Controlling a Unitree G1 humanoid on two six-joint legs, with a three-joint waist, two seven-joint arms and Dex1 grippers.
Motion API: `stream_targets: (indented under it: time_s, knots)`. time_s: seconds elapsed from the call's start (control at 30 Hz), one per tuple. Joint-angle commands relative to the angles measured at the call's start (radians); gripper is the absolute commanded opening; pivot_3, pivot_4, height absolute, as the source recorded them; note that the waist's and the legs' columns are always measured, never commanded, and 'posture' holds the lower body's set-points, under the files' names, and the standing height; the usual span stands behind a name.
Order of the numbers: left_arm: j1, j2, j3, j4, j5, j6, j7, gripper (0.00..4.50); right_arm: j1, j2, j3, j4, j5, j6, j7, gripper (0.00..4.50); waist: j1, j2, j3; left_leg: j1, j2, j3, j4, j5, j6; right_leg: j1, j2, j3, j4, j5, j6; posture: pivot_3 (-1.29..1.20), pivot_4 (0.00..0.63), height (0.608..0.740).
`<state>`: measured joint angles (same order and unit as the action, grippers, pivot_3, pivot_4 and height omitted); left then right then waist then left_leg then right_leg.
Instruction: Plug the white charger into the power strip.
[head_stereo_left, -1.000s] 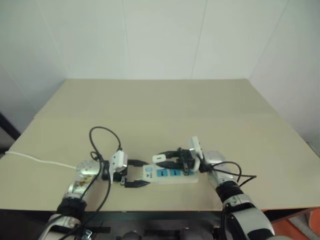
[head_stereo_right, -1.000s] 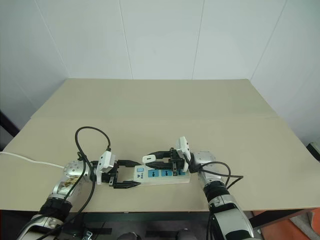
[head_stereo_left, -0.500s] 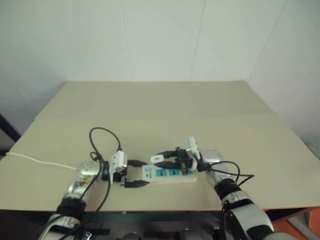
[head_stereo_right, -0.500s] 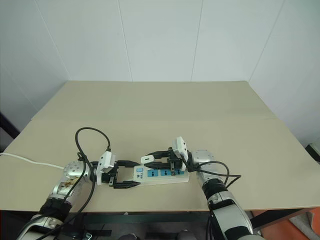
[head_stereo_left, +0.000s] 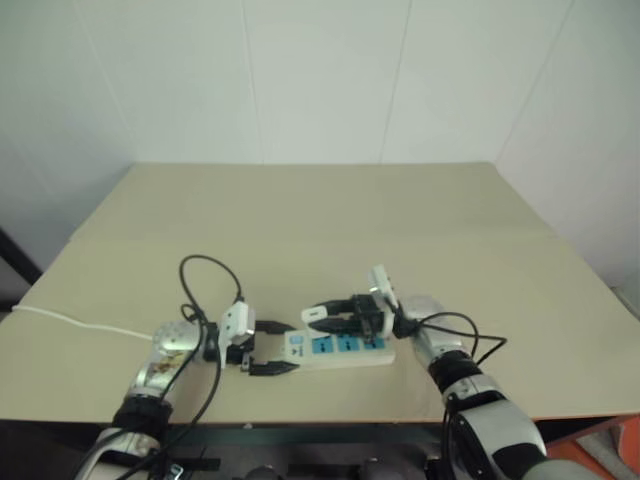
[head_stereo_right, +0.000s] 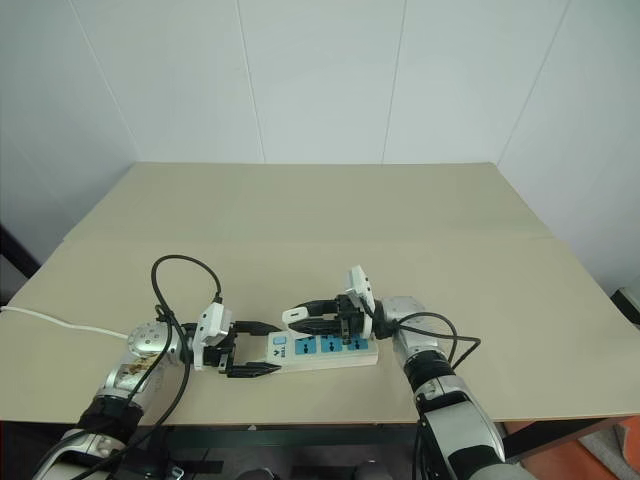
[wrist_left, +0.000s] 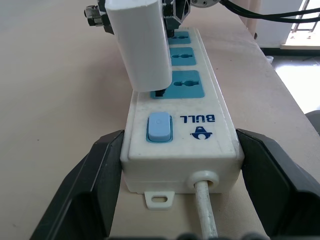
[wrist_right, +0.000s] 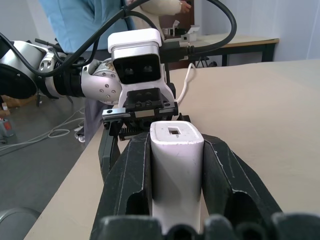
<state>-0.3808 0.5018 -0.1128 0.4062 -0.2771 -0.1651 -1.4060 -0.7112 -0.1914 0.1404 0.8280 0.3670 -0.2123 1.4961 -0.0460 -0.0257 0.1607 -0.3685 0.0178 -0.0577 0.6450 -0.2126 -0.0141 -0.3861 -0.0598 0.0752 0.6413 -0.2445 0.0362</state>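
Note:
The power strip (head_stereo_right: 330, 350), a white bar with blue sockets, lies near the table's front edge. My left gripper (head_stereo_right: 270, 348) straddles its switch end, a black finger (wrist_left: 100, 170) pressed against each long side. The white charger (wrist_left: 140, 45) is clamped in my shut right gripper (head_stereo_right: 298, 319), which reaches in from the right above the strip. It hangs slightly tilted over the socket nearest the switch (wrist_left: 159, 127), its lower end at that socket's edge. In the right wrist view the charger (wrist_right: 176, 160) sits between the two black fingers.
The strip's thin white cord (head_stereo_right: 60, 320) runs left off the table (head_stereo_right: 330, 220). A black cable loop (head_stereo_right: 185, 265) arches over my left wrist. The table's front edge is just in front of the strip. A person in blue (wrist_right: 85, 20) stands beyond the table.
My right wrist has rolled slightly, and the charger has stayed over the switch end of the strip. The left gripper and the strip have not moved.

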Motion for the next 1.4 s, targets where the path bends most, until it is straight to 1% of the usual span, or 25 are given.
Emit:
stream_targets:
  time_s: [0.03, 0.77, 1.07, 1.4]
  knots:
    - [0.011, 0.027, 0.003, -0.034, -0.007, -0.005, -0.023, 3.22, 0.090, -0.081, 0.022, 0.144, -0.116, 0.001, -0.035, 1.12, 0.000, 0.000, -0.001, 0.000, 0.000, 0.000, 0.000, 0.000, 0.000, 0.000, 0.000, 0.000, 0.000, 0.000, 0.000, 0.00, 0.150, 0.740]
    - [0.009, 0.025, -0.001, -0.039, -0.008, 0.005, -0.022, 3.22, 0.070, -0.119, 0.001, 0.169, -0.113, -0.046, -0.040, 1.12, 0.000, -0.002, -0.002, 0.000, 0.000, 0.000, -0.001, -0.001, -0.002, -0.001, -0.001, 0.000, -0.002, 0.000, 0.000, 0.00, 0.150, 0.740]
    - [0.007, 0.024, -0.006, -0.038, -0.011, 0.008, -0.016, 3.22, 0.065, -0.134, 0.000, 0.178, -0.113, -0.055, -0.039, 1.12, 0.000, -0.002, -0.003, 0.000, 0.001, -0.001, -0.003, -0.002, -0.003, -0.001, -0.001, -0.001, -0.010, 0.000, -0.001, 0.00, 0.150, 0.740]
    - [0.007, 0.027, -0.009, -0.035, -0.013, 0.007, -0.016, 3.22, 0.066, -0.157, -0.001, 0.178, -0.113, -0.062, -0.023, 1.12, 0.002, -0.002, -0.003, 0.000, 0.001, -0.001, -0.004, -0.003, -0.004, -0.001, -0.001, -0.001, -0.011, 0.000, -0.001, 0.00, 0.150, 0.740]
